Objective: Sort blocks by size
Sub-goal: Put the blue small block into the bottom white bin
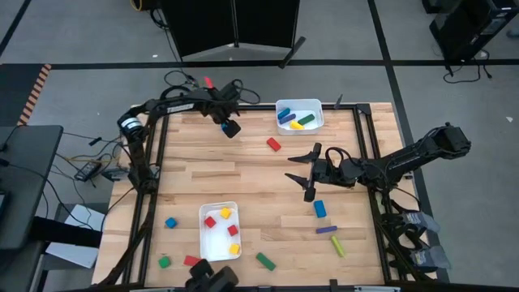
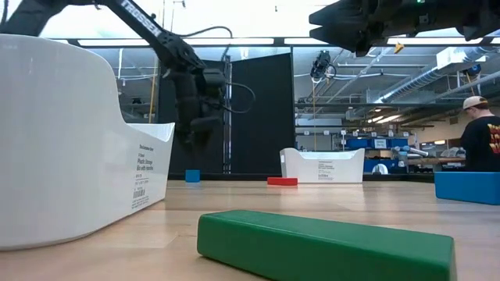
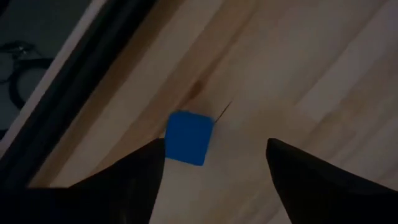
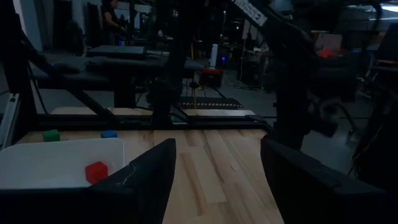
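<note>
My left gripper (image 1: 229,126) hangs open over a blue cube (image 3: 188,138) that rests on the table near its far left edge. The cube lies close to one finger (image 3: 146,165). In the low view the fingers stand above the cube (image 2: 192,176), apart from it. My right gripper (image 1: 298,168) is open and empty above the table's middle right; its wrist view (image 4: 217,149) looks toward the near tray. Loose blocks lie on the wood: a red one (image 1: 274,143), a blue one (image 1: 319,208), a purple bar (image 1: 327,229), a yellow-green bar (image 1: 337,246) and a green bar (image 1: 265,261).
A white tray (image 1: 318,122) at the far edge holds blue, yellow and green bars. A white tray (image 1: 203,242) near the front holds red and yellow cubes. A blue cube (image 1: 171,222), a green cube (image 1: 165,262) and a red block (image 1: 191,260) lie beside it. A person (image 2: 480,133) stands beyond the table.
</note>
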Tool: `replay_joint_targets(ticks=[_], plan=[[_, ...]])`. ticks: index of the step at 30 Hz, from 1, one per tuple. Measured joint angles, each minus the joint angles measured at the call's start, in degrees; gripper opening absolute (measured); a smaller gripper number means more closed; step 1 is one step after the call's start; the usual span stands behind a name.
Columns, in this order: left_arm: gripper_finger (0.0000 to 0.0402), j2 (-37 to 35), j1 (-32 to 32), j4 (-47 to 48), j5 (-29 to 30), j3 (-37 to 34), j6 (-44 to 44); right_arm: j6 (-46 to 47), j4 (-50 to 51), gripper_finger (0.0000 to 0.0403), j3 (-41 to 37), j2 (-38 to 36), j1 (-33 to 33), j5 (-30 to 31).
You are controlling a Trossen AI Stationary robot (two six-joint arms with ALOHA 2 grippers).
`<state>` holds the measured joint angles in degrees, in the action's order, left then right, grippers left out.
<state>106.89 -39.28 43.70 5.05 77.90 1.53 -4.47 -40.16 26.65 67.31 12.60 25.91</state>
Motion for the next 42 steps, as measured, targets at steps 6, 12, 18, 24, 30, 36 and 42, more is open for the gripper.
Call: replay_joint_targets(ticks=[6, 12, 18, 24, 30, 36, 42], plan=[[0.0305, 3.8, -0.7, 0.9, 2.7, 2.7, 2.9, 0.0, 0.1, 0.0247, 0.0, 0.0, 0.0, 0.0], [0.0294, 4.7, -2.4, 3.6, 2.1, 2.5, 4.0, -0.2, 0.4, 0.0242, 0.0, 0.0, -0.1, 0.0], [0.0277, 6.0, -3.1, 2.8, -0.5, 2.5, 4.4, -0.1, 0.6, 0.0243, 0.0, 0.0, -0.3, 0.0], [0.0267, 7.4, -3.1, 2.1, -2.0, 2.5, 4.6, 0.0, 0.8, 0.0241, 0.0, 0.0, -0.3, 0.0], [0.0228, 7.9, -3.1, 1.2, -1.6, 2.5, 4.5, 0.0, 0.8, 0.0237, 0.0, 0.0, -0.3, 0.0], [0.0138, 7.9, -3.1, -1.0, -2.0, 2.5, 4.2, 0.0, 0.8, 0.0239, 0.0, 0.0, -0.3, 0.0], [0.0135, 7.8, -2.9, -0.1, -3.1, 2.5, 4.4, -0.1, 0.8, 0.0236, 0.0, 0.0, -0.3, 0.0]])
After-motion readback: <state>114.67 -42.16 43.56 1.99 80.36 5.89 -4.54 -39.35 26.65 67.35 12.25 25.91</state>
